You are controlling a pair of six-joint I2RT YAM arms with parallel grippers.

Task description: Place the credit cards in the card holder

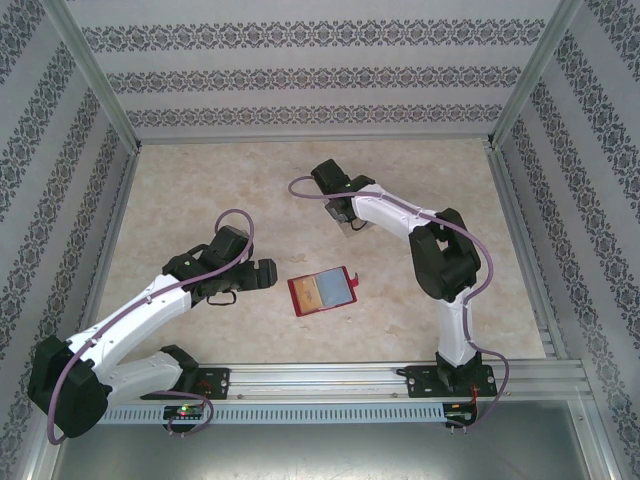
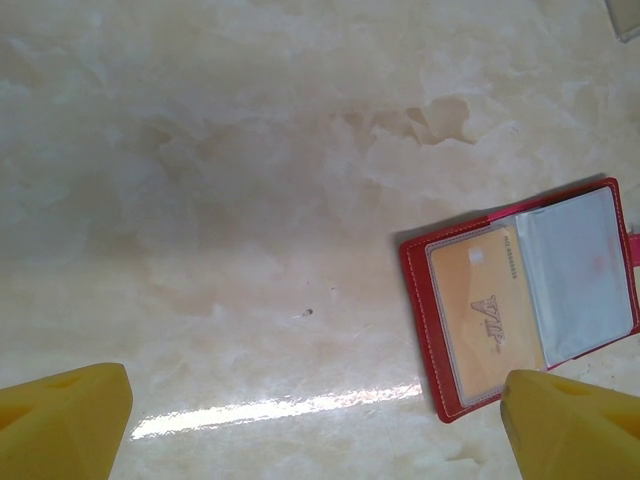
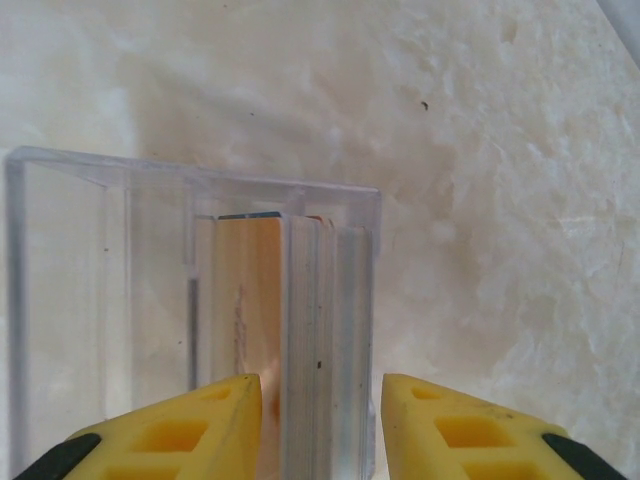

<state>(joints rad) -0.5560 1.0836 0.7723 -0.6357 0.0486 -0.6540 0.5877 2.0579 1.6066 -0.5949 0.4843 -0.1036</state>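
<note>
Left claw (image 2: 320, 425) wide open, empty, just left of the open red card holder (image 2: 520, 300). Right claw (image 3: 322, 420) narrowed astride the clear tray (image 3: 100, 300); can't tell if gripping.

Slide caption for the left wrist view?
Card holder lying open on the table, orange card in one clear pocket, left gripper open above.

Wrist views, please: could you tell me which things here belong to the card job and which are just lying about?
Belonging to the job:
red wallet, lying open; orange card already in its pocket; tan card inside the clear tray; the clear tray itself, as the container.

Just lying about:
dark speck on the table.
</note>
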